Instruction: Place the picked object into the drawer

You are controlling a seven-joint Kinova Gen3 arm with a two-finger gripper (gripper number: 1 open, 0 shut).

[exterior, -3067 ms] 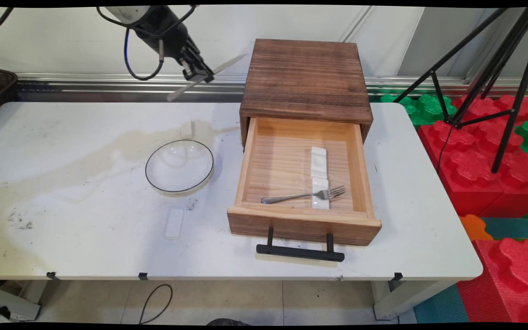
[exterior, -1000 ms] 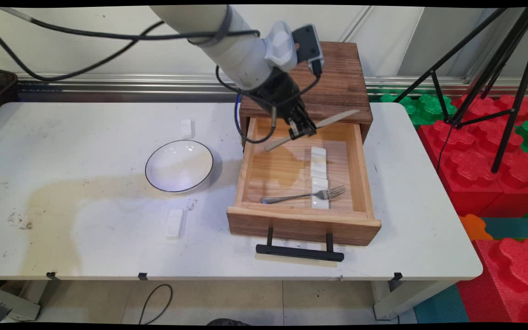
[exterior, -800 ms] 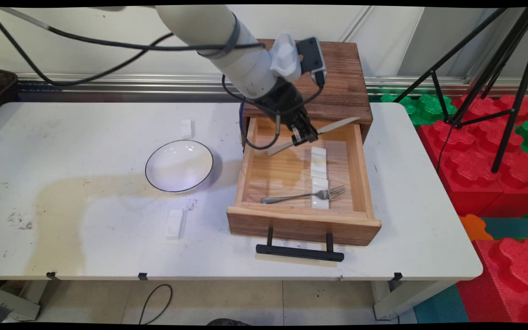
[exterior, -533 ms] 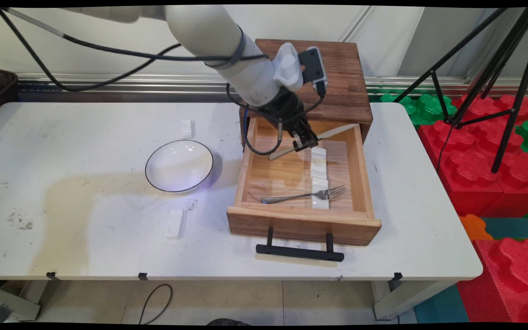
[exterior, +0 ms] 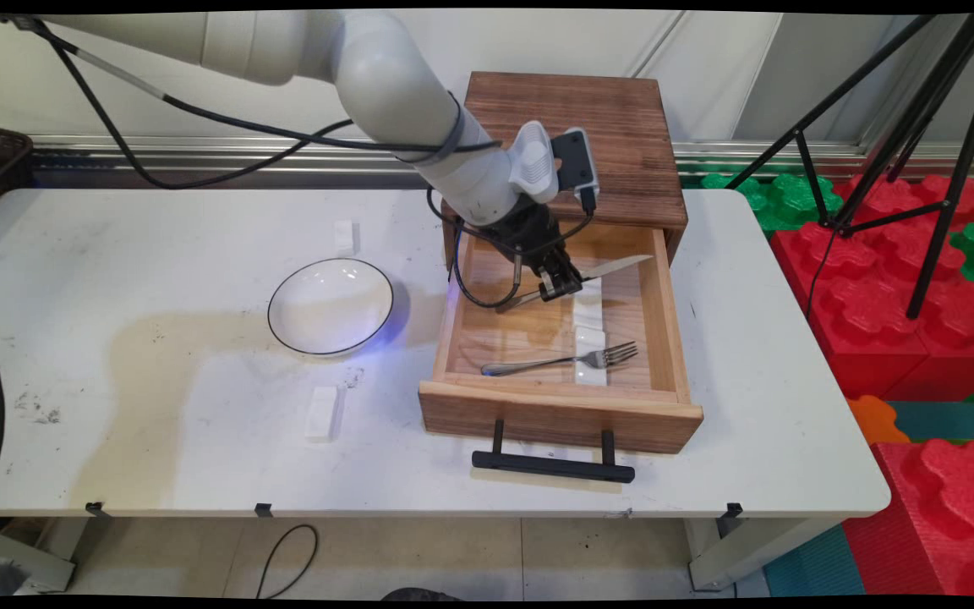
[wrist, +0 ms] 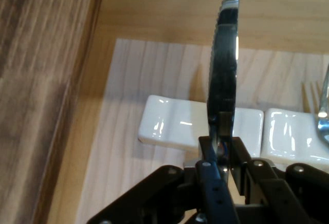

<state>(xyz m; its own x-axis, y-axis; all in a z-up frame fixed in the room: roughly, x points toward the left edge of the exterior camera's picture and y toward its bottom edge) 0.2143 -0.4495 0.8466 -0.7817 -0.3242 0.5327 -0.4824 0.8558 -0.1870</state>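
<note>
My gripper (exterior: 560,288) (wrist: 221,149) is shut on a metal table knife (exterior: 614,267) (wrist: 224,70), held across its middle inside the open wooden drawer (exterior: 663,304). The blade points toward the drawer's right wall; the handle end sticks out left of the fingers. Just beneath the knife lies a white ceramic cutlery rest (exterior: 589,304) (wrist: 169,126). A second white rest (exterior: 590,365) (wrist: 293,134) lies nearer the drawer front, with a fork (exterior: 559,361) laid across it.
The drawer belongs to a dark wooden cabinet (exterior: 567,144) at the table's back. A white bowl with a dark rim (exterior: 331,306) stands left of the drawer. Two small white rests (exterior: 321,412) (exterior: 343,236) lie on the table. A black tripod (exterior: 918,127) and foam blocks stand at right.
The arm has carried the knife from high at the back left over to the drawer and lowered it, now just above the far cutlery rest.
</note>
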